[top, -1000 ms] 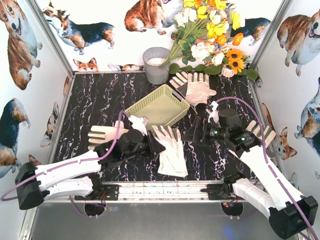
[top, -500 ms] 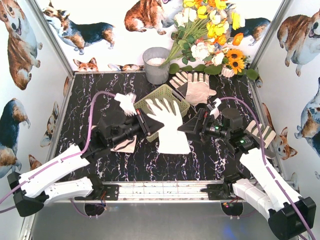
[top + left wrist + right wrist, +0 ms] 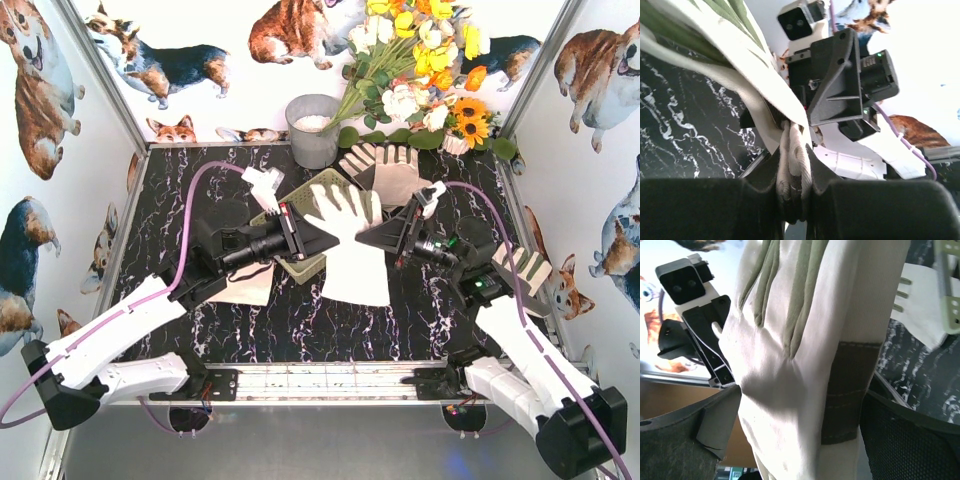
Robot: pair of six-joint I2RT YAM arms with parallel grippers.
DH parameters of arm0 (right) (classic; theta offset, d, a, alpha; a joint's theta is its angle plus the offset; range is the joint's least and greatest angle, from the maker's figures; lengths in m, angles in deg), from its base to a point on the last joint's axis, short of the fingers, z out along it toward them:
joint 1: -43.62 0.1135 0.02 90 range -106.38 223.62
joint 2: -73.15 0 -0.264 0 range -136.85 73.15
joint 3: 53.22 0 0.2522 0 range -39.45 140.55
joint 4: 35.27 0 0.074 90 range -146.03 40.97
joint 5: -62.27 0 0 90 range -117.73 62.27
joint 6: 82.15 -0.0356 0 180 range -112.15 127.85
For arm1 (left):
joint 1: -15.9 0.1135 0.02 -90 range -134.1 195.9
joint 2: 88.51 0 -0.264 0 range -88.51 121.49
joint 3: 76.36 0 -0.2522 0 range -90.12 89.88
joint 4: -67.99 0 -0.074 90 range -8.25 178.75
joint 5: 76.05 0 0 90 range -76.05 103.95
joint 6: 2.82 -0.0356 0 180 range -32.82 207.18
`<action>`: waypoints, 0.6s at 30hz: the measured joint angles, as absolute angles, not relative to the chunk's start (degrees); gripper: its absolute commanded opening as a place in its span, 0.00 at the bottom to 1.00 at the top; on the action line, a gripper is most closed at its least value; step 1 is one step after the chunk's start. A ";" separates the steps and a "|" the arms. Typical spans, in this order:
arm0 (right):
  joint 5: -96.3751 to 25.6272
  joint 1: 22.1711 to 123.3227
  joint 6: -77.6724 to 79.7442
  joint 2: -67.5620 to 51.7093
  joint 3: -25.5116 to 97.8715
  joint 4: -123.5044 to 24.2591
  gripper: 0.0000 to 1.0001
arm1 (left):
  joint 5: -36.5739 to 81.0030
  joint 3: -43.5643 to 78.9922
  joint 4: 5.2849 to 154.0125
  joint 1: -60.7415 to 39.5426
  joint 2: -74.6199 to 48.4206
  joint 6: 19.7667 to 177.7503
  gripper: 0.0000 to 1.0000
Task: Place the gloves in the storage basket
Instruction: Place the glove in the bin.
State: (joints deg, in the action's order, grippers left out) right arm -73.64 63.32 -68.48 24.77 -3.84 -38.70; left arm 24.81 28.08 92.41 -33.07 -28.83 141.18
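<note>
A cream glove (image 3: 350, 250) with a grey palm patch hangs in the air over the right end of the pale yellow-green storage basket (image 3: 328, 183). My left gripper (image 3: 312, 236) is shut on its left edge; the left wrist view shows bunched fabric pinched between the jaws (image 3: 792, 192). My right gripper (image 3: 388, 238) is at the glove's right edge. In the right wrist view its jaws (image 3: 805, 440) stand wide apart, with the glove (image 3: 790, 365) spread between them. A corner of the basket (image 3: 949, 290) shows behind.
Two gloves (image 3: 385, 170) lie behind the basket, one (image 3: 245, 288) under my left arm, one striped-cuff glove (image 3: 520, 265) under my right arm. A grey bucket (image 3: 313, 128) and flowers (image 3: 420, 70) stand at the back. Printed walls enclose the table.
The glove has been lifted off the table in front and carried back over the basket. Both grippers have moved up and away from the bases with it.
</note>
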 measured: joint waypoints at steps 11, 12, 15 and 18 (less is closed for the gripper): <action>-77.18 63.32 -77.45 20.03 -3.93 -22.77 0.93 | 30.75 25.90 89.83 -30.84 -28.63 141.07 0.00; -77.18 63.32 -77.82 20.01 -4.03 -21.85 0.94 | 31.36 25.57 89.63 -30.69 -28.39 141.13 0.00; -77.29 63.32 -78.98 19.53 -4.36 -19.33 0.96 | 32.91 23.97 89.46 -30.62 -27.27 141.13 0.00; -77.91 63.32 -80.13 18.26 -4.34 -16.93 0.97 | 33.72 22.25 90.00 -30.43 -26.55 140.80 0.00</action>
